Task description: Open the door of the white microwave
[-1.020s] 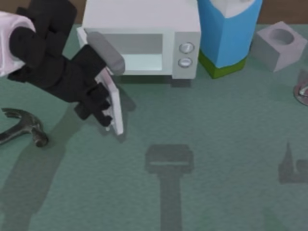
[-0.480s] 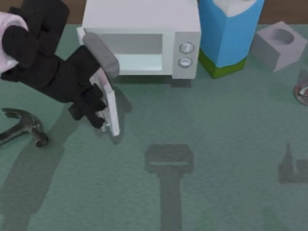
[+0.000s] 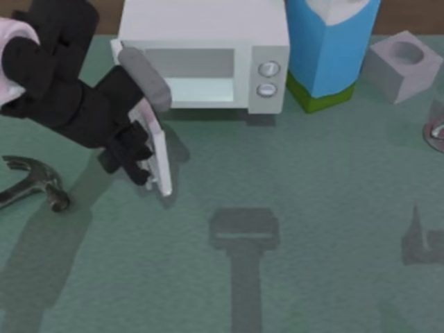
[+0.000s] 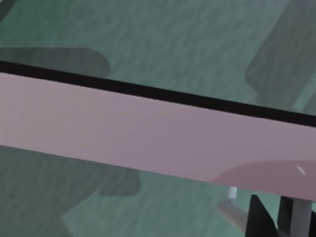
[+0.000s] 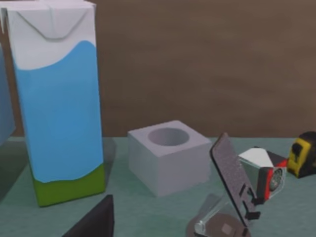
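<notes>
The white microwave (image 3: 205, 24) stands at the back of the table, its two round knobs on the right of its front. Its door (image 3: 158, 149) is swung far out to the left, seen edge-on, and the pale interior shows. My left gripper (image 3: 147, 172) is shut on the door's outer handle edge. In the left wrist view the door (image 4: 148, 133) crosses as a wide pale band, with the left gripper (image 4: 279, 222) just under it. My right gripper (image 5: 98, 222) is parked off the top view, showing only as a dark corner in the right wrist view.
A blue-and-green carton (image 3: 329, 48) stands right of the microwave, with a grey cube with a round hole (image 3: 402, 66) beyond it. A hammer (image 3: 35, 184) lies at the left edge. In the right wrist view a dark stand (image 5: 232, 177) and a tape measure (image 5: 303, 153) sit near the cube (image 5: 168, 155).
My left gripper pulled the door's free edge a little further left and slightly to the front, opening it wider. In the last half second it has barely moved.
</notes>
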